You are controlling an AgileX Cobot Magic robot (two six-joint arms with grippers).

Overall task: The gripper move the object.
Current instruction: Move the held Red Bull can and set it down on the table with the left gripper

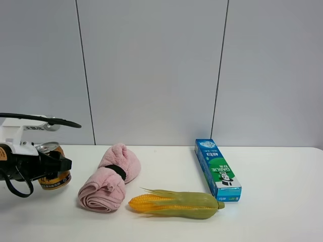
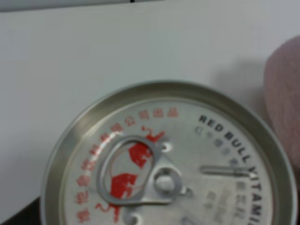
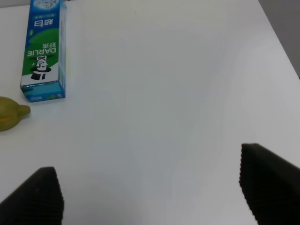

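jaws shut in front of gold can at table's far left

jaws of the left gripper (image 1: 49, 165) are shut in front of the middle of the can (image 1: 54, 179), one black finger crossing its front in the high view, with the silver rim showing above the claw and the gold base below it. the can stands at the far left of the white table (image 1: 282, 201), just beside a rolled pink towel (image 1: 108, 179). whether its base touches the tabletop cannot be told.

seen from the left wrist, the can's top fills the frame: a silver lid with a pull tab, red bulls and red chinese lettering printed round the rim, and "red bull" in black capitals. the side wall is gold-yellow with dark print.

the right gripper (image 3: 151, 190) hangs over bare table with its two black fingertips spread wide and nothing between them. a corn cob (image 1: 174, 204) lies to the right of the towel, and a blue-green toothpaste box (image 1: 217, 169) lies near its right end, both well apart from the can.
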